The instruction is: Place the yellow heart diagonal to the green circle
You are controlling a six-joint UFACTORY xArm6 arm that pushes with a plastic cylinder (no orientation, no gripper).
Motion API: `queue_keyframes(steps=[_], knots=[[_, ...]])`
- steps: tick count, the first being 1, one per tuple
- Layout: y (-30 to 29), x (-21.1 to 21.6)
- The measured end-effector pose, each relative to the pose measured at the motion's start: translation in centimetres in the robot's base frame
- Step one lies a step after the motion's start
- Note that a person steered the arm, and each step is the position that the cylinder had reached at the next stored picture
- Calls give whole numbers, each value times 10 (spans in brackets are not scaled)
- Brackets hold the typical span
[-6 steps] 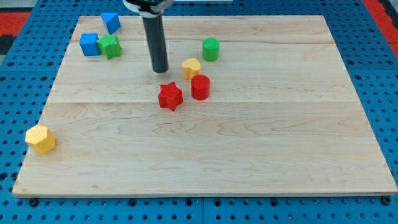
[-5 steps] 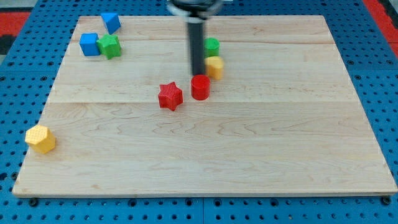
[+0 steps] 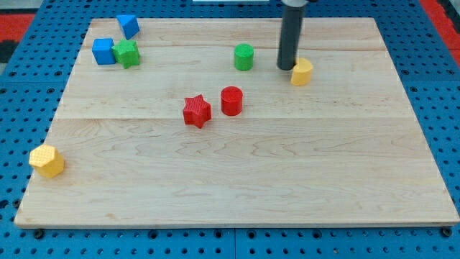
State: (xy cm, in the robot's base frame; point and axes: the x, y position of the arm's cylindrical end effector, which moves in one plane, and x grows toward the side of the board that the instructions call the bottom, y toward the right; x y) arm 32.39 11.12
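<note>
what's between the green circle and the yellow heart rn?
In the camera view, only my tip, right against the yellow heart's left side. From the green circle to the rod, bare board.

Wooden board (image 3: 237, 180) on a blue pegboard surface (image 3: 21, 151); red patch (image 3: 18, 25) at the view's 10 o'clock corner.

Near board centre: red star (image 3: 196, 111), with red cylinder (image 3: 231, 101) just beside it at 3 o'clock, apart.

Toward 10 o'clock: blue cube (image 3: 103, 51) touching green star (image 3: 127, 54); a second blue block (image 3: 128, 26) at 12 o'clock of them, tilted.

Yellow hexagon block (image 3: 47, 160) alone at the 8 o'clock edge, well apart from all others.
</note>
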Motion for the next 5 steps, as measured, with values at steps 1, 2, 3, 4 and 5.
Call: queue_keyframes(steps=[1, 2, 3, 4, 5], knots=[[45, 5], [74, 26], [61, 18], [38, 6], [13, 18]])
